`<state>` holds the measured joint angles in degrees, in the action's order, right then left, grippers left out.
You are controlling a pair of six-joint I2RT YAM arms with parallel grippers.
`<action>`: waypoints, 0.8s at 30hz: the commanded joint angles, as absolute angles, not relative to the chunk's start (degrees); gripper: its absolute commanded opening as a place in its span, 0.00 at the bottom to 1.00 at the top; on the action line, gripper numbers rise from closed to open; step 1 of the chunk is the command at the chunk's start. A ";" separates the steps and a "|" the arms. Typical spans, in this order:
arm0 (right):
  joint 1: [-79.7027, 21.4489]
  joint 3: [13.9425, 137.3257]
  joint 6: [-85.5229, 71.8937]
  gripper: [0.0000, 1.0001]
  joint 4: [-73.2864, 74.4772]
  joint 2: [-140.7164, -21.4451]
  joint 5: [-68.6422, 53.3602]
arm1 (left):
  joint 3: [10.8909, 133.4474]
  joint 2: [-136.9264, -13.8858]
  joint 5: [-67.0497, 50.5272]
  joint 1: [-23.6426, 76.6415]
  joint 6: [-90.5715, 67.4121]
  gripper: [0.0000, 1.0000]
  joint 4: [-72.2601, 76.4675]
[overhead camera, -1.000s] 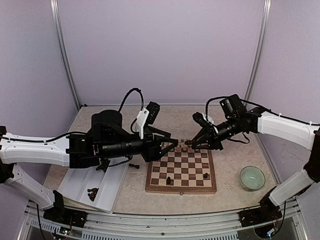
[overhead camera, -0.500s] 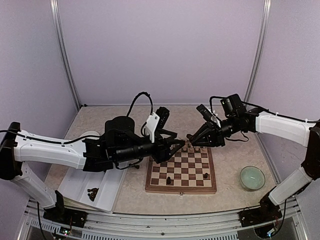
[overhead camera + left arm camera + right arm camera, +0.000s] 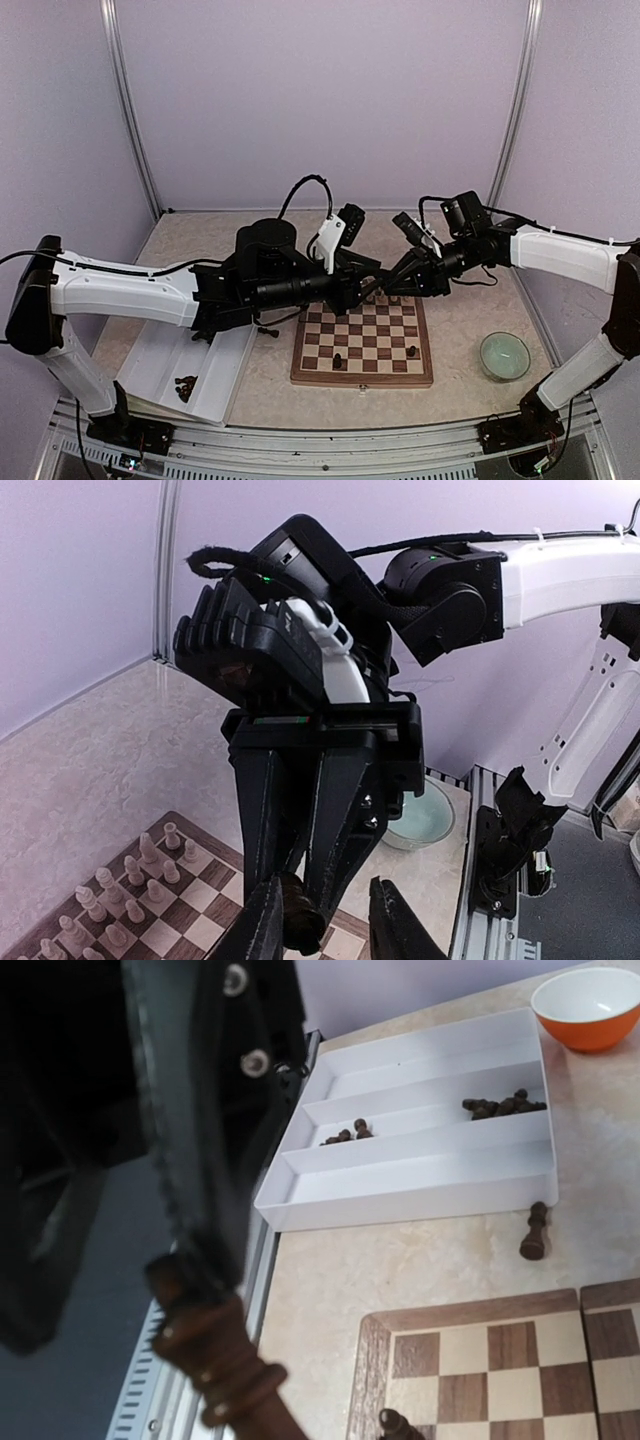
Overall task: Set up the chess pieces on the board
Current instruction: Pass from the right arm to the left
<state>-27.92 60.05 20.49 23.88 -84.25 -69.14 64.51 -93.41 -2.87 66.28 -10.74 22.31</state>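
Observation:
The board point(image 3: 362, 381) lies in the middle of the table, with cream figures point(image 3: 395, 298) on its far rows and two dark chess pieces point(image 3: 338, 360) standing near its front. Both grippers meet above the board's far edge. My right gripper point(image 3: 387, 288) is shut on a dark chess piece point(image 3: 298, 912), which fills the foreground of the right wrist view point(image 3: 215, 1360). My left gripper point(image 3: 325, 930) is open around that piece: the piece rests against one finger point(image 3: 258, 932), and the other finger point(image 3: 395, 928) stands apart.
A white divided tray point(image 3: 160, 360) at the front left holds several dark pieces point(image 3: 185, 383). One dark piece point(image 3: 268, 331) lies on the table between tray and board. A green bowl point(image 3: 504, 355) stands right of the board. An orange bowl point(image 3: 590, 995) stands beyond the tray.
My left arm has reached to the right, bringing its gripper up to the piece in the right gripper. The right gripper has stayed in place and shut on the piece.

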 commanded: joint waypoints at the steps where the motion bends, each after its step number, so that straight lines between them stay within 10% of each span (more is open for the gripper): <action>1: -27.33 59.46 20.77 0.05 23.42 -83.16 -69.97 | 66.90 -94.88 -5.54 65.54 -11.88 0.30 20.37; 12: -27.34 59.51 20.66 0.05 23.31 -83.41 -70.49 | 67.68 -95.53 -2.27 65.44 -12.56 0.34 17.26; 24: -27.33 58.89 23.47 0.15 24.64 -82.44 -68.40 | 69.79 -96.06 -2.57 64.50 -12.15 0.10 14.24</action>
<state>-27.83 59.59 20.75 23.86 -84.20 -69.14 67.18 -95.39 -2.35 65.43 -12.38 15.57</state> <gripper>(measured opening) 0.174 0.164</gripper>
